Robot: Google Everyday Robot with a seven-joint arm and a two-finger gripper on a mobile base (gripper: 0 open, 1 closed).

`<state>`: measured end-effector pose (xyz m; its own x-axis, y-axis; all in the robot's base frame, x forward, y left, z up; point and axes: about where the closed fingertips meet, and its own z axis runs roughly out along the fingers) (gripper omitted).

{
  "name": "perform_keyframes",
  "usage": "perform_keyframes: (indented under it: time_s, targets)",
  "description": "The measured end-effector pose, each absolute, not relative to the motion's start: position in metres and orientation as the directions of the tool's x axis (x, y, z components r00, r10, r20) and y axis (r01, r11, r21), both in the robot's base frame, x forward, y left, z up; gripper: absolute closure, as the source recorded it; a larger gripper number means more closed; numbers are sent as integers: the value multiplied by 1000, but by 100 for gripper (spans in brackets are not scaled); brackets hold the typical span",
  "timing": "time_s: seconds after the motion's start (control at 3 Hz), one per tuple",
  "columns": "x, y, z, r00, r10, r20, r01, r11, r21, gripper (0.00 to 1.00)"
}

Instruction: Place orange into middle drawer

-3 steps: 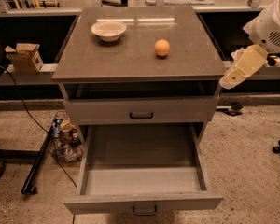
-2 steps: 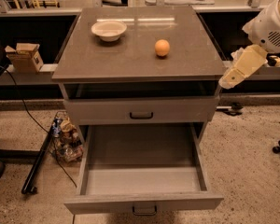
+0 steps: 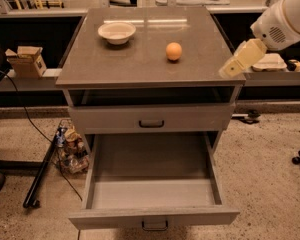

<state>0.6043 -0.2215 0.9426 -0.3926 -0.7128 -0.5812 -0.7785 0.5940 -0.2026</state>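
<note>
Beside cabinet edge (image 3: 221, 44), claw (image 3: 230, 70); orange (image 3: 174, 51) apart

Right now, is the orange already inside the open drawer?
No, the orange sits on the cabinet top, with the gripper beside the top's right edge.

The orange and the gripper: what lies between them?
Nothing but bare cabinet top. In the camera view the orange sits on it, and the gripper hangs at its right edge.

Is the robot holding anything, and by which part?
Nothing. The gripper hangs beside the right edge of the cabinet, apart from the orange lying on its top.
</note>
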Motion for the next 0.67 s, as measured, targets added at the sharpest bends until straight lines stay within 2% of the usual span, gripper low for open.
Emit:
perform_keyframes:
  time_s: [0.67]
  targets:
    - [675,-191,910,-422,-633,-649,-726,665,-176,0]
